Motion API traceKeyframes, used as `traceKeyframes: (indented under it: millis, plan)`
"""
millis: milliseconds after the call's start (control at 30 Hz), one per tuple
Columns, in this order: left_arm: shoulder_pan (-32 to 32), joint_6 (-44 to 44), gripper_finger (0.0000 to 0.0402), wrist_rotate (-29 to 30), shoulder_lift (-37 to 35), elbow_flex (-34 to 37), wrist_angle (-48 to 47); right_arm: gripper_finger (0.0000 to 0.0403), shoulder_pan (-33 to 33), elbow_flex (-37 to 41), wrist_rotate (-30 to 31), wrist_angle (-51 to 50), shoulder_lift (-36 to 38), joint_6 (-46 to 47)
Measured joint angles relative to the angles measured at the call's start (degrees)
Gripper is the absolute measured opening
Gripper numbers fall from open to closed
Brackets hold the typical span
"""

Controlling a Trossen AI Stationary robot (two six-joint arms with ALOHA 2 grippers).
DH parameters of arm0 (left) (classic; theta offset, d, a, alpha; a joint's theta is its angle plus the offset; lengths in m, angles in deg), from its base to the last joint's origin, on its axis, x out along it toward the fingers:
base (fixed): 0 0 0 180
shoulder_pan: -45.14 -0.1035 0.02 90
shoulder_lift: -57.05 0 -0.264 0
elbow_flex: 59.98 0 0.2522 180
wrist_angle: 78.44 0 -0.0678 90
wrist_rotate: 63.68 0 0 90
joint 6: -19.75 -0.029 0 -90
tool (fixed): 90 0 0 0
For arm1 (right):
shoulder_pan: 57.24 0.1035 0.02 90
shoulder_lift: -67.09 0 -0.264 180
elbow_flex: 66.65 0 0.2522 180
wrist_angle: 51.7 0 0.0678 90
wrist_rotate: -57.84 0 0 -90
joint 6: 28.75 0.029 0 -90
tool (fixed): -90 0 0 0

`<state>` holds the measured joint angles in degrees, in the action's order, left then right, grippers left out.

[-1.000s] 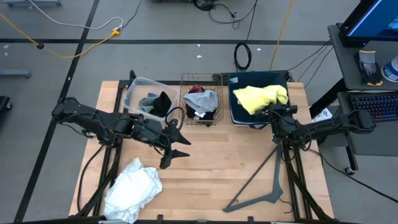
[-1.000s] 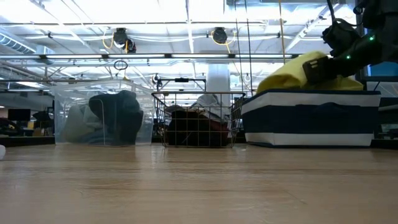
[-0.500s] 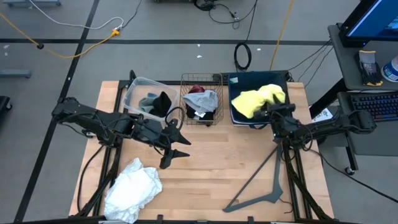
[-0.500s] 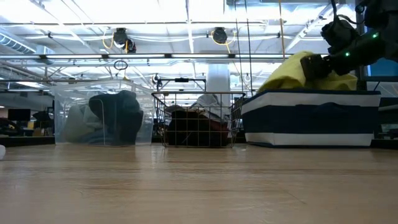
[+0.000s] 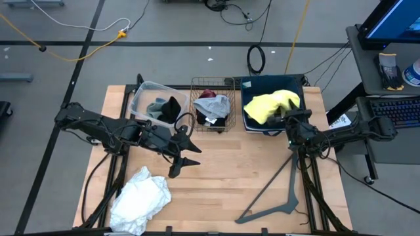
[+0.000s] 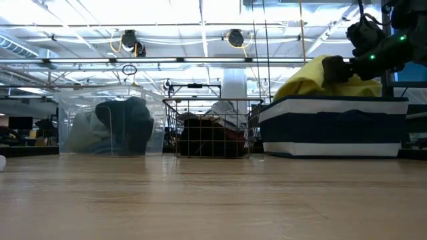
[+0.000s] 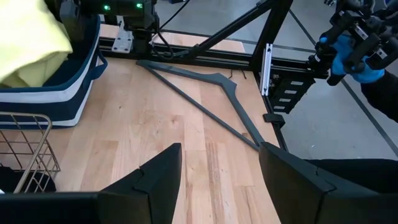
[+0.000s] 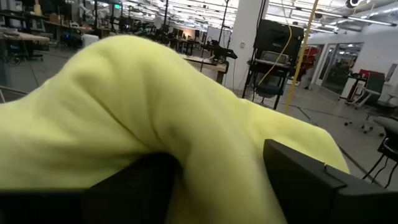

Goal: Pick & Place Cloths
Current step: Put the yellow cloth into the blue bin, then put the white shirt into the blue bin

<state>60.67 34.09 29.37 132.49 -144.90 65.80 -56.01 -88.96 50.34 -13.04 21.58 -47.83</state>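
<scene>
A yellow cloth [image 5: 266, 106] lies heaped in the navy bin [image 5: 252, 84] at the far right, its hump above the rim in the low view [image 6: 303, 79]. My right gripper [image 5: 287, 118] is open at the bin's near side, its fingers on either side of that hump. My left gripper [image 5: 187, 152] hangs open over the table's middle left with nothing between its fingers [image 7: 214, 180]. A white cloth [image 5: 140, 198] lies crumpled on the table near the front left. A clear bin [image 5: 140, 92] holds grey and black cloths. A wire basket [image 5: 195, 98] holds maroon, light grey and black cloths. My right gripper has the yellow cloth's raised fold [image 8: 186, 149] between its spread fingers [image 8: 305, 180], and the fabric lies against their inner sides. The fingers come at it about level from the table's near right. The cloth rests in the navy bin.
A grey angular hanger [image 5: 275, 193] lies on the table at the near right. The three containers stand in a row along the far edge. A person's blue-gloved hands [image 7: 348, 43] show beyond the table's right side. Bare wood lies between the two arms.
My right gripper has gone a little toward the table's left, over the navy bin. The yellow cloth has shifted with it toward the bin's left side.
</scene>
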Motion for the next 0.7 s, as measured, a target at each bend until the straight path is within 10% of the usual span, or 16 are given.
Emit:
traceKeyframes:
  millis: [367,700]
  plan:
    - [0.0,0.0,0.0218,0.0,0.0,0.0,0.0,0.0236,0.0,0.0,-0.4,0.0,3.7,7.8]
    - [0.0,-0.3,0.0218,0.0,0.0,0.0,0.0,0.0236,-0.9,-3.6,-16.6,-2.5,7.4,16.8]
